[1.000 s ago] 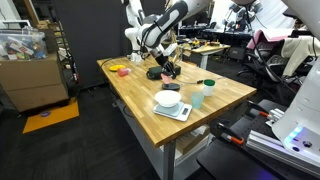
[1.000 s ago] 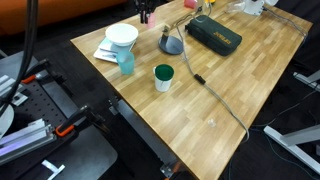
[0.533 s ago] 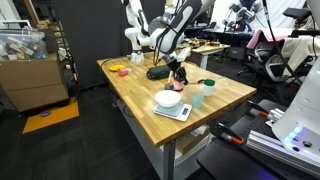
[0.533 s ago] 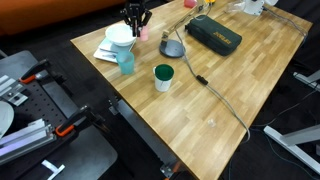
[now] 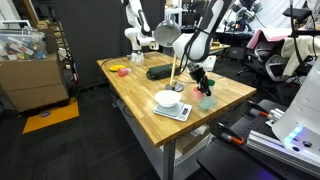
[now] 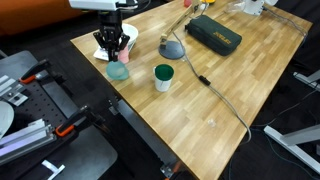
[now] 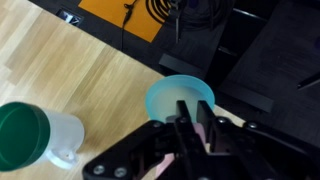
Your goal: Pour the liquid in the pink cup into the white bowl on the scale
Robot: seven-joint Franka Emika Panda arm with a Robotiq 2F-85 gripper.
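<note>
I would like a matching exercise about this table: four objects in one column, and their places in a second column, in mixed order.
Objects:
1. white bowl
2. pale mint cup
3. green-topped cup
4. dark case

Places:
A. directly under the claw
B. lying flat, farthest from the claw
C. on the scale
D. standing between the mint cup and the cable

Pairs: 1-C, 2-A, 3-D, 4-B

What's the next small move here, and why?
Probably shift the gripper sideways away from the white bowl on the scale, toward the green-topped cup, keeping the pink cup upright. The wrist view shows the pale mint cup directly beneath it, not the bowl, so pouring now would likely go in the wrong vessel. The pinkish patch at the fingers looks like the pink cup.
</note>
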